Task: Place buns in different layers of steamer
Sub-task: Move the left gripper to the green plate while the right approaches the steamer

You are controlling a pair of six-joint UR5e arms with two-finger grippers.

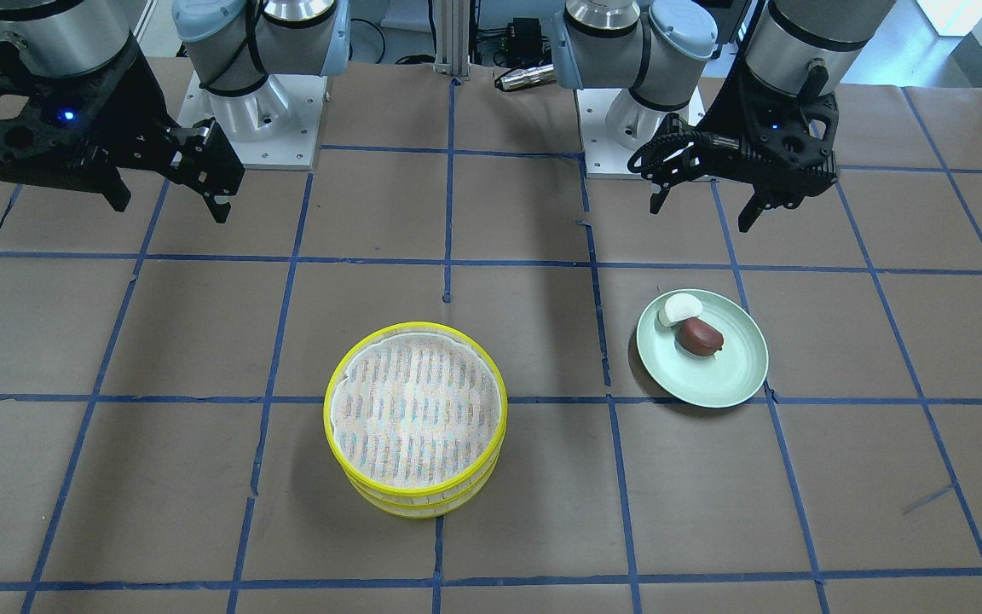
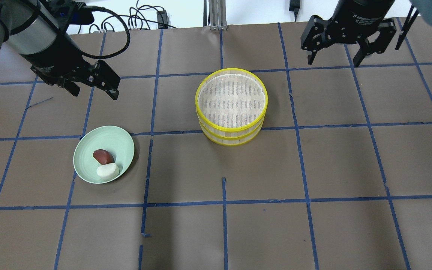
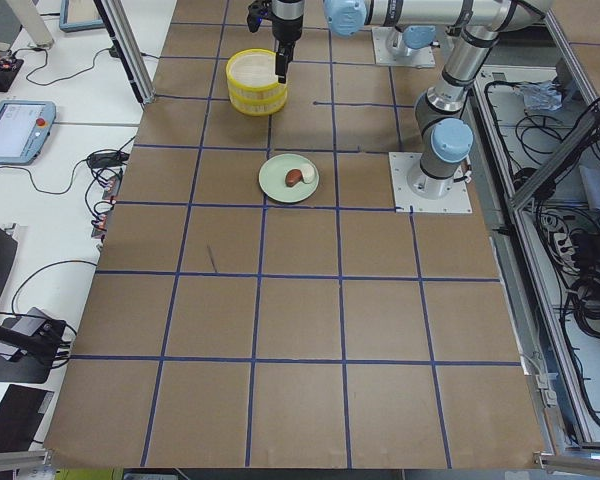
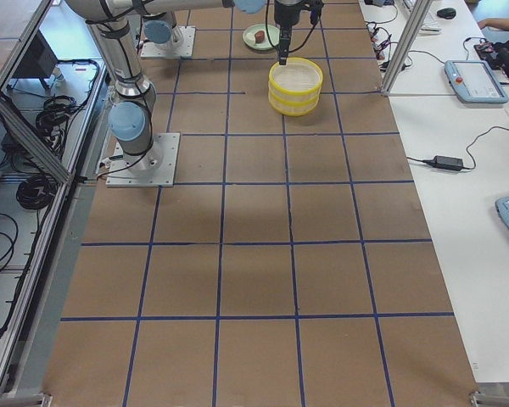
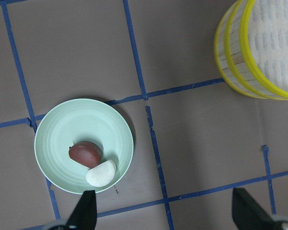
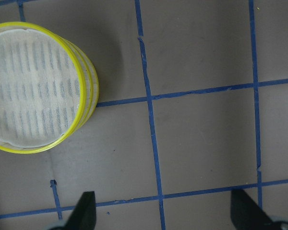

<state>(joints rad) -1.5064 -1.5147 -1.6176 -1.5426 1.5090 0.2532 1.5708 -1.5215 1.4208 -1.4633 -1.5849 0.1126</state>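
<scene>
1. Left claw (image 2: 94,91) (image 1: 701,213): fingers spread wide, holding nothing, hanging in the air over the robot's left half of the table, clear of everything on it.
2. Seen from the left wrist camera: two dark fingertips (image 5: 86,213) at the bottom edge, far apart, with bare table between them.
3. Right claw (image 2: 333,61) (image 1: 170,207): also opened wide and empty, raised above the robot's right half of the table.
4. Seen from the right wrist camera: again two fingertips (image 6: 84,211) set wide at the bottom edge, nothing between them.
5. Near the left claw, flat on the table: a pale green round plate (image 2: 120,144) (image 1: 730,375).
6. On that plate: a dark reddish-brown bun (image 2: 102,155) (image 1: 700,336) close to the middle.
7. Touching it on the side toward the robot's base: a white bun (image 2: 107,171) (image 1: 680,309), close to the plate's rim.
8. Around mid-table, well apart from the plate: a yellow-rimmed round steamer (image 2: 231,135) (image 1: 418,499), two layers stacked upright, the top one uncovered.
9. Inside the top layer: a white mesh cloth liner (image 2: 232,99) across the slatted floor.
10. Both buns on the plate, neither one placed in a steamer layer yet.
11. Under it all: a brown paper-covered table (image 2: 332,161) divided into squares by blue tape lines (image 2: 298,129).
</scene>
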